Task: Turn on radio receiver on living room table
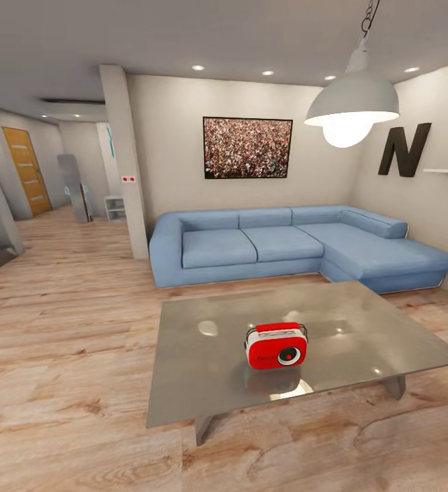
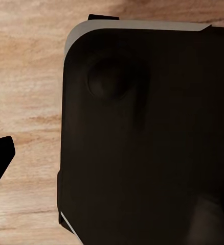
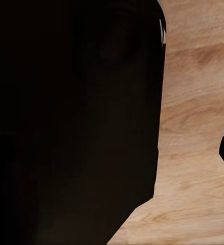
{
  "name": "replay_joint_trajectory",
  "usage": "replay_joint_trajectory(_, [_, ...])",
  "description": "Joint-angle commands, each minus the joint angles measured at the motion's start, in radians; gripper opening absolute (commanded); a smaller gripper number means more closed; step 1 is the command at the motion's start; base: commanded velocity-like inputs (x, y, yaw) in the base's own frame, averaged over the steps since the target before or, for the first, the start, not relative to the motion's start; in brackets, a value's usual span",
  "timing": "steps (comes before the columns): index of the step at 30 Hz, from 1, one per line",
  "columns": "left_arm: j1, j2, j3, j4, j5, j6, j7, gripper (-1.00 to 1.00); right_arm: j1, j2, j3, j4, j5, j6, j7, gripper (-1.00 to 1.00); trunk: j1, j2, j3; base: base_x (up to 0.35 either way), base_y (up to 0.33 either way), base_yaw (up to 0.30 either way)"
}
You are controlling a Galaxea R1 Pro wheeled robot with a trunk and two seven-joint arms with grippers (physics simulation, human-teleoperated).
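Light wood floor (image 1: 60, 355) lies nearest and runs under everything. On it stands the grey glossy table (image 1: 203, 355), and the red radio receiver (image 1: 276, 346) sits upright on the near middle part of it, with its dial facing the camera. Behind the table is the blue sofa (image 1: 265, 242), then the wall with the framed picture (image 1: 247, 147). Both wrist views show a dark body over the floor; whether the fingers are spread or pressed together, I cannot tell.

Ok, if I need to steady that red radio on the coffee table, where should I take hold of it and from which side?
Probably from above, jaws closing across the narrow front-to-back depth of the radio receiver. It stands upright near the table's front edge, dial facing the robot, so its top is open. The handle on top is a thick, broad red bar.
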Motion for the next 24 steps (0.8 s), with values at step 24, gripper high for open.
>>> replay_joint_trajectory(24, [0.0,0.001,0.002,-0.001,0.002,0.0,0.0,1.0,0.0,0.0,0.0,0.0,-0.001,-0.002,0.0,1.0,0.0,0.0,0.0,0.125,-0.008,0.0])
